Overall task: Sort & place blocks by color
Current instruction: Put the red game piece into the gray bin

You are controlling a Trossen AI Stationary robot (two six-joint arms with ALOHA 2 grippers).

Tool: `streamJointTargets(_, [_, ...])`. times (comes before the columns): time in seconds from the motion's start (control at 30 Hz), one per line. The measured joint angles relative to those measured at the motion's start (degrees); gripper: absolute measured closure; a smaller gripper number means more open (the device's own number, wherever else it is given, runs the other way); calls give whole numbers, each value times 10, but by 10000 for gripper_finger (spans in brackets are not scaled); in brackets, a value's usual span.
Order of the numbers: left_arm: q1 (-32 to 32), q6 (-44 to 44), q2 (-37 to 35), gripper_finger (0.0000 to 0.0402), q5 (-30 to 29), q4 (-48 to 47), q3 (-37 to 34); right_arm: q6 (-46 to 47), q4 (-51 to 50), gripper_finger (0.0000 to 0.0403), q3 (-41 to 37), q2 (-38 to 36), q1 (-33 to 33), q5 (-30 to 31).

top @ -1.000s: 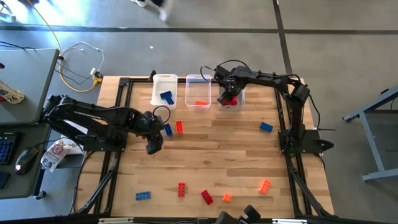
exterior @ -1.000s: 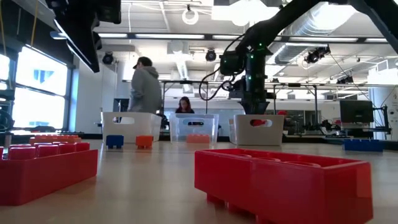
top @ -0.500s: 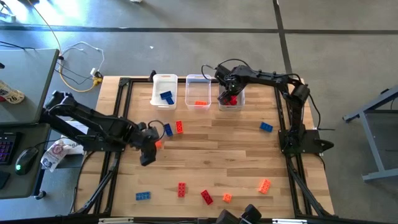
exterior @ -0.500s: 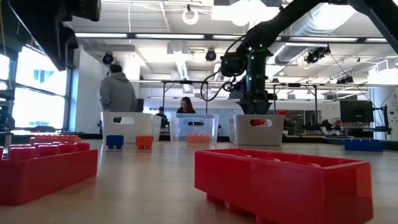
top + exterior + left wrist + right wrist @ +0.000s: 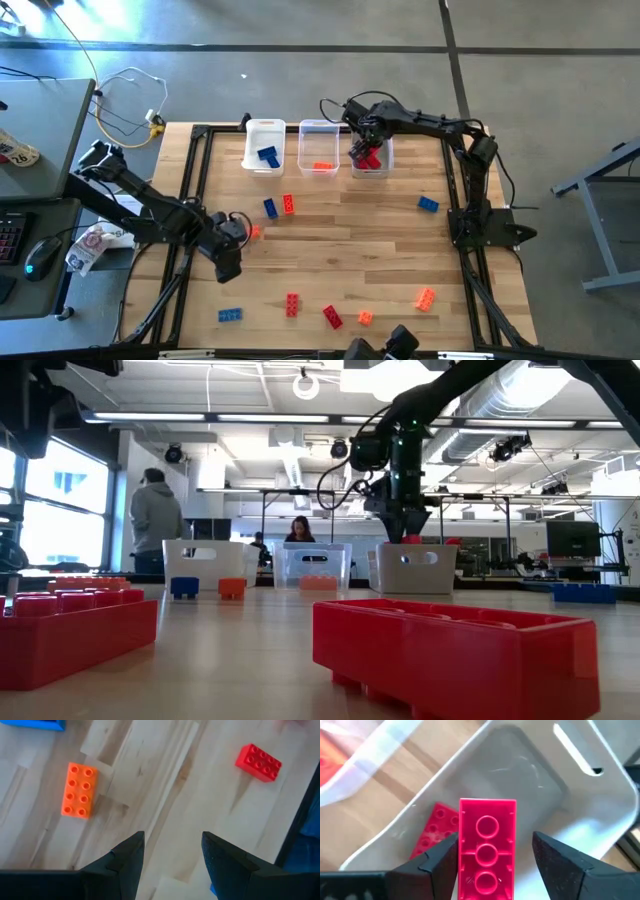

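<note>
Right pincer [image 5: 492,865] hangs over the far right bin [image 5: 580,785], jaws apart, releasing a red block [image 5: 487,847] to join another red; left pincer [image 5: 170,855], apart and empty, hovers near an orange block [image 5: 79,789] on the tabletop [image 5: 150,780].

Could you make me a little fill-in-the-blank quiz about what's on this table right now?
1. The right pincer hangs over the bin that holds ____ blocks.
2. The left bin holds two ____ blocks.
3. The number of bins at the far edge is ____.

Missing words: red; blue; three
</note>
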Motion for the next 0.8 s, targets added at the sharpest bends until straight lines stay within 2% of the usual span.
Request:
streamJointTargets(0.3, [-30, -24, 0, 216, -11, 0, 0, -21, -9, 171, 4, 0, -10, -60])
streamJointTargets(0.5, [-47, -50, 0, 216, -12, 0, 0, -26, -15, 167, 4, 0, -11, -49])
streamJointTargets(0.8, [-93, -93, 6, 216, -25, 19, 0, -24, -19, 139, 4, 0, -10, -34])
